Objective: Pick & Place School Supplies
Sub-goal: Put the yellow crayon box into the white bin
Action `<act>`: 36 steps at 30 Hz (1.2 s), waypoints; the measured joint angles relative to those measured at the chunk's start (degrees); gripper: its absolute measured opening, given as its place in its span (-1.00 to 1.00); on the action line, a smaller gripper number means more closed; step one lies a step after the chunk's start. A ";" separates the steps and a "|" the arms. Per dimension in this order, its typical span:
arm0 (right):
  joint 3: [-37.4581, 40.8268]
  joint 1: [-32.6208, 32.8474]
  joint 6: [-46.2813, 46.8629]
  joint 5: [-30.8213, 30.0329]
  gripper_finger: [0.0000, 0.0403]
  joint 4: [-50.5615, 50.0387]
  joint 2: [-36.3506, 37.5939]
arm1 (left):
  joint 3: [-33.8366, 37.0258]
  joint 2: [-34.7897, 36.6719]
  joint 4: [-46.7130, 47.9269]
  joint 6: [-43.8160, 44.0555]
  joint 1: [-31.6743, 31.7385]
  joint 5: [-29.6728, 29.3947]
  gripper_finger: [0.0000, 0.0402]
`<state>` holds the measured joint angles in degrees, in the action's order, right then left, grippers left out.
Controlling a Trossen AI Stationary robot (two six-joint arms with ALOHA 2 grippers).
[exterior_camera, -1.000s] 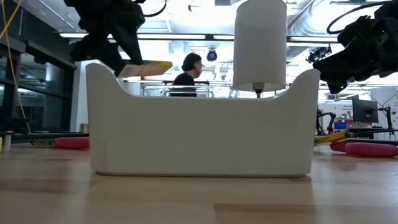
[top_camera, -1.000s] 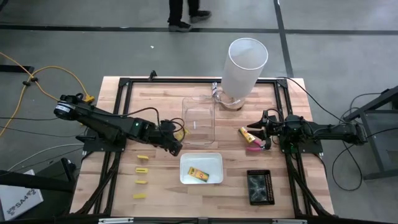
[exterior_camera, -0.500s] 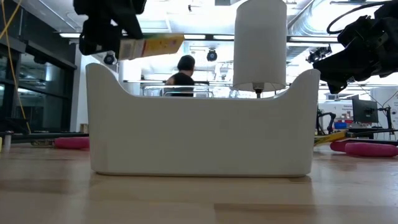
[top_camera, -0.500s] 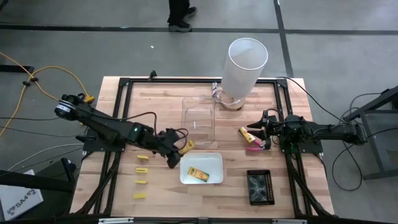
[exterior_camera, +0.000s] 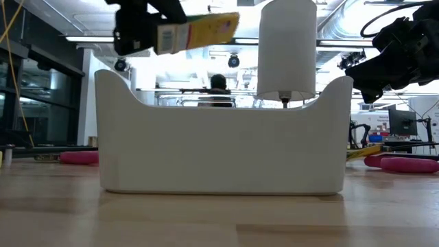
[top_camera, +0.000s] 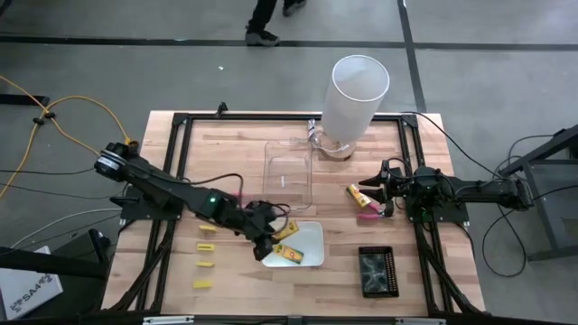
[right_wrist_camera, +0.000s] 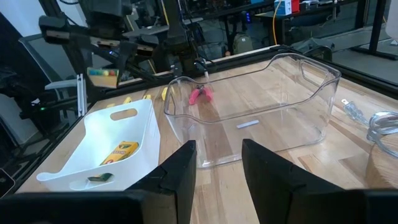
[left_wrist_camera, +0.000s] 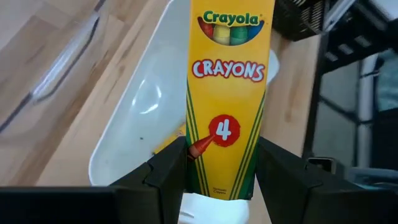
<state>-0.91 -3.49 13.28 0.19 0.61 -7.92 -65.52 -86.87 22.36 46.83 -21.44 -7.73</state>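
Observation:
My left gripper (top_camera: 274, 236) is shut on a yellow crayon packet (left_wrist_camera: 227, 93) and holds it in the air over the left end of the white tray (top_camera: 312, 236). In the low view the packet (exterior_camera: 200, 30) hangs above the tray's wall (exterior_camera: 219, 147). A second packet (top_camera: 289, 256) lies flat in that tray. My right gripper (right_wrist_camera: 217, 177) waits open at the table's right side, nothing between its fingers. A yellow packet (top_camera: 358, 192) and pink scissors (top_camera: 368, 215) lie on the table next to it. Several small yellow blocks (top_camera: 208, 246) lie at the left. My left gripper pinches the crayon packet at its plain end (left_wrist_camera: 198, 163), away from the brand name. One finger (left_wrist_camera: 166, 171) sits on each narrow long side, and the printed face stays bare. The fingers slant down from the table's left. The packet sticks out ahead of them, lifted clear.
A clear tray (top_camera: 289, 171) stands behind the white one, with a tall white cylinder (top_camera: 359, 95) at the far right of it. A black tray (top_camera: 377, 271) is near the front right. Another pink pair of scissors (right_wrist_camera: 200, 94) lies left of the clear tray.
My left gripper has carried the packet from beside the clear tray toward the table's near edge and right, ending over the white tray's left end. The wrist has rolled on the way. The packet has risen a little and now tilts with its free end up.

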 joint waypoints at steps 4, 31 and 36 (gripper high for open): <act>0.00 -0.01 -0.01 0.00 -0.40 -0.05 0.00 | -4.78 -4.91 3.18 -1.52 0.92 1.19 -0.17; -0.02 0.00 -0.02 -0.02 -0.40 -0.01 -1.03 | -15.65 -22.69 10.82 -3.58 3.63 6.75 -0.17; -0.02 0.00 0.00 -0.02 -0.40 0.01 -1.03 | -15.65 -22.69 10.40 -5.87 2.75 5.18 -0.17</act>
<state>-0.93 -3.49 13.28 0.16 0.62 -8.95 -81.17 -109.56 32.76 40.96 -18.69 -2.55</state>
